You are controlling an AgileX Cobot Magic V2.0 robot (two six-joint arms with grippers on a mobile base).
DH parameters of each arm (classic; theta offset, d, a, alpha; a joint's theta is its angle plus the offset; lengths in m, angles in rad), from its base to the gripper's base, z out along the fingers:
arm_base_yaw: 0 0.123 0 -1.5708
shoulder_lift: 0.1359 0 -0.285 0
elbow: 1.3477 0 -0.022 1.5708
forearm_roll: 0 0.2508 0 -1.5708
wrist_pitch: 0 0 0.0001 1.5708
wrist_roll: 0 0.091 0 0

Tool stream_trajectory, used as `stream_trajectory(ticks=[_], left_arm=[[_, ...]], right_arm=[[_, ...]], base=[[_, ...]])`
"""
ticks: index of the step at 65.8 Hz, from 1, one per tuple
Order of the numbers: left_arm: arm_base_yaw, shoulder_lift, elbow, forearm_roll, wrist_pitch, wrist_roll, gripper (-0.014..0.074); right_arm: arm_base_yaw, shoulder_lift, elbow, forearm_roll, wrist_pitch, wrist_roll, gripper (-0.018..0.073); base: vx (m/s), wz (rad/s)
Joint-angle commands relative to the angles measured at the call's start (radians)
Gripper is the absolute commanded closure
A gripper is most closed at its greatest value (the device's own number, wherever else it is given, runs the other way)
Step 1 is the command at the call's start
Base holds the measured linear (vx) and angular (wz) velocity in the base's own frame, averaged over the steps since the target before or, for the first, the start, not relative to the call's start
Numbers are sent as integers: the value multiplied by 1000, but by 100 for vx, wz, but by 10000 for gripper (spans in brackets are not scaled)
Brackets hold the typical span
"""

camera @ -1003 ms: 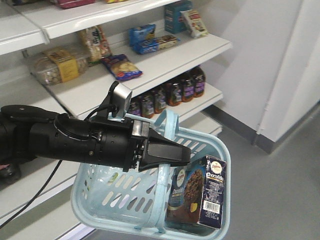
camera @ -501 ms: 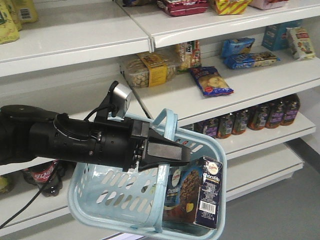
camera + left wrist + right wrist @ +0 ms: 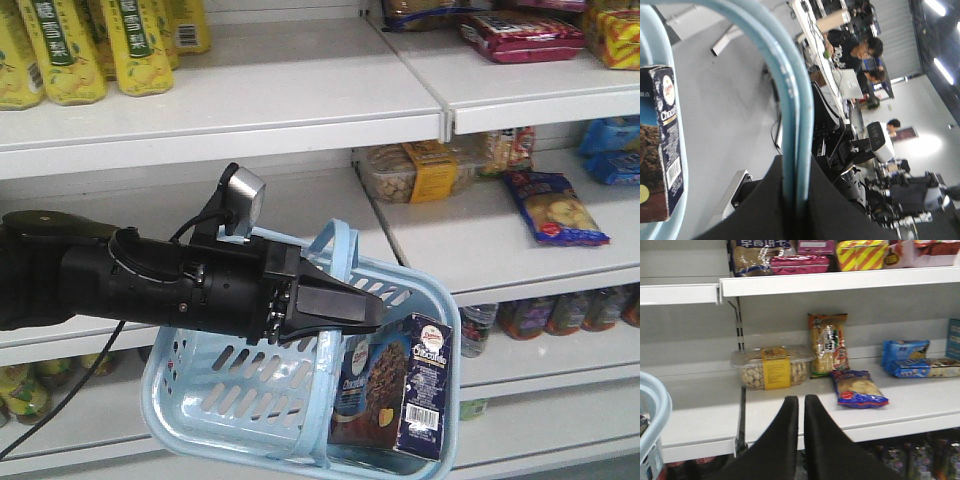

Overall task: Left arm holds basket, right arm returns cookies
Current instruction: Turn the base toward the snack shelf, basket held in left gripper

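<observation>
Over the last second the shelves (image 3: pixel 300 95) slid rightwards across the front view. The corner wall and floor dropped out of sight, and a row of yellow bottles (image 3: pixel 130 40) came in at the top left. The left arm (image 3: pixel 150 285) and the basket (image 3: pixel 200 400) kept the same place in that view, so I judged that the whole robot had turned or rolled along the aisle while its carry stayed steady.

The left gripper (image 3: pixel 365 312) was clamped on the basket's pale blue handle (image 3: pixel 335 240). The left wrist view showed the loop running down between the black fingers (image 3: pixel 765 210).

The cookies (image 3: pixel 400 385) still stood upright inside the basket at its right end, against the wall, so the return had not begun. The right gripper (image 3: pixel 801 402) hung in front of the middle shelf with its fingers nearly pressed together, only a thin slit between them, and it gripped nothing. It faced a clear tub (image 3: pixel 772 367) of nuts or biscuits and a blue bag (image 3: pixel 857 387) of pale round biscuits. The basket rim sat at the far left of that view.

The box bore a name starting with "Choco" in white, with a red oval logo above and a white barcode panel on its side. The bottles carried green labels with Chinese characters too small to read. The tub's yellow label was not legible either.
</observation>
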Motion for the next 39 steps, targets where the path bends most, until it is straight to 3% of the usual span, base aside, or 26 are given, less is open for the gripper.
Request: stream_trajectory(ticks=[1, 22, 39], left_arm=[[-5, -49, -32, -134, 62, 15, 603], [-5, -49, -32, -134, 62, 15, 603], [-5, -49, -32, -134, 62, 15, 603]], right_arm=[[-4, -8, 18, -6, -74, 1, 565], [-4, -8, 18, -6, -74, 1, 565], [-4, -8, 18, -6, -73, 1, 565]], base=[[15, 46], [13, 41], [9, 17]])
